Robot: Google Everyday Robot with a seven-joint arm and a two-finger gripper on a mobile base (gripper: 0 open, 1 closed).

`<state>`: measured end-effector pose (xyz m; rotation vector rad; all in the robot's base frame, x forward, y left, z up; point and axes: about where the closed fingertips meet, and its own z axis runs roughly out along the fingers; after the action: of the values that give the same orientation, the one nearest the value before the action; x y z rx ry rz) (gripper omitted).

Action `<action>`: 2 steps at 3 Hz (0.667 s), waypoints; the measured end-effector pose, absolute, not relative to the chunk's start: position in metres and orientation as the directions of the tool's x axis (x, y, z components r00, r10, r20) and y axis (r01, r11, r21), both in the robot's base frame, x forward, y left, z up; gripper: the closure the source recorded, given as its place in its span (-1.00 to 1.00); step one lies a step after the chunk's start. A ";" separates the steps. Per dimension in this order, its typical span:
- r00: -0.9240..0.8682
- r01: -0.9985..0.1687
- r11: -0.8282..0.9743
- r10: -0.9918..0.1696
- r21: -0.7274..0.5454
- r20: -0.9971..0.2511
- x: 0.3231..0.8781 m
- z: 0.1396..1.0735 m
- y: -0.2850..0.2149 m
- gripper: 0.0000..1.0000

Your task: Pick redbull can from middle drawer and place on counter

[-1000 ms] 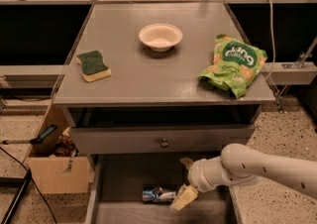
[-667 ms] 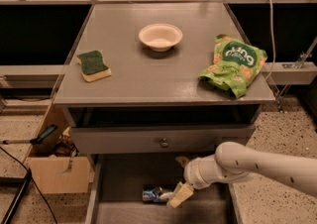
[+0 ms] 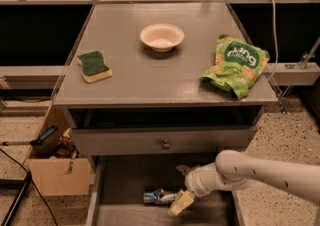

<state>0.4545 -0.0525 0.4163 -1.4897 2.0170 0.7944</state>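
The redbull can (image 3: 159, 196) lies on its side on the floor of the pulled-out middle drawer (image 3: 122, 182), near its front middle. My gripper (image 3: 181, 186) reaches into the drawer from the right, just right of the can's right end. Its fingers are spread: the cream one (image 3: 181, 203) is in front of the can's end and the darker one (image 3: 182, 169) is behind it. The can is not lifted. The counter (image 3: 150, 77) is the grey top above the drawers.
On the counter are a white bowl (image 3: 161, 36) at the back middle, a green-yellow sponge (image 3: 93, 66) at the left and a green snack bag (image 3: 235, 65) at the right. A shut drawer front with a knob (image 3: 165, 144) overhangs the middle drawer. A cardboard box (image 3: 55, 172) stands on the floor left.
My gripper has moved left and a little lower inside the drawer, closing in on the can's right end. The can has not moved.
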 end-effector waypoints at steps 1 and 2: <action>-0.274 -0.960 0.233 -0.649 0.158 -0.710 0.441 0.409 -0.058 -1.00; -0.266 -0.962 0.224 -0.642 0.155 -0.719 0.436 0.404 -0.055 -1.00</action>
<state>0.4363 -0.0553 0.4040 -1.4721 1.9885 0.8154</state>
